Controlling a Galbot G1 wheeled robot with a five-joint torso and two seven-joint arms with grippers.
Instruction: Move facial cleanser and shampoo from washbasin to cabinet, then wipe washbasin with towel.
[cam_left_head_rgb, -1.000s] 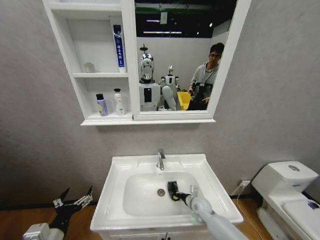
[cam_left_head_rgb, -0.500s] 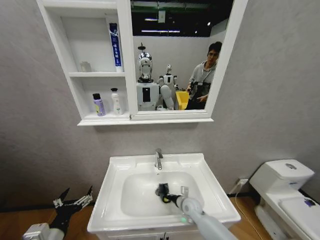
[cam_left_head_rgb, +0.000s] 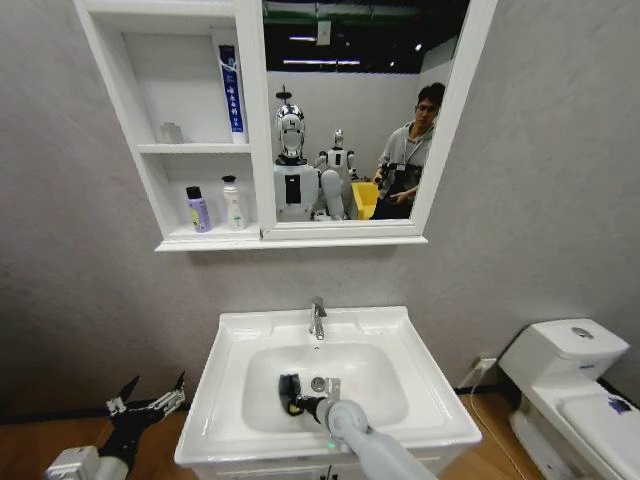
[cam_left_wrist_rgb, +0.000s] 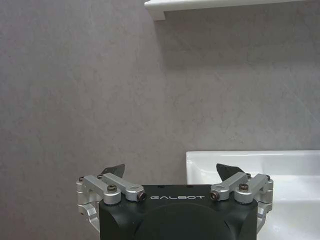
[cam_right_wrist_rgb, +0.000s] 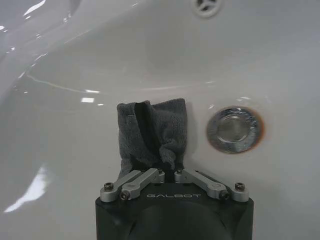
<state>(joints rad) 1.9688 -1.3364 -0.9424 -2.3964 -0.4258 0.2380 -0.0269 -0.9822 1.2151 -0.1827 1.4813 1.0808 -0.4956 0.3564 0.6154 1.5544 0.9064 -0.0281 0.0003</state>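
- The towel (cam_right_wrist_rgb: 152, 131) is a dark grey bundle pressed on the floor of the washbasin (cam_left_head_rgb: 430, 400) bowl, just beside the orange-ringed drain (cam_right_wrist_rgb: 234, 129).
- The right gripper (cam_right_wrist_rgb: 167, 172) has its fingers pinched together on the towel's near end; the cloth's long axis runs straight out from the fingertips, away from the wrist.
- In the head view that gripper (cam_left_head_rgb: 290, 392) sits to the robot's left of the drain (cam_left_head_rgb: 319, 384), so the unwiped part of the bowl nearest it is the left slope; a sideways sweep looks like the step in hand.
- The chrome tap (cam_left_head_rgb: 318, 318) stands at the back rim, well apart from the cloth.
- The left gripper (cam_left_head_rgb: 148, 400) hangs low beside the basin's left edge, fingers spread apart and holding nothing, clearly the farther arm.
- Two bottles (cam_left_head_rgb: 198, 209) already stand in the cabinet (cam_left_head_rgb: 150, 150)'s lowest cubby.
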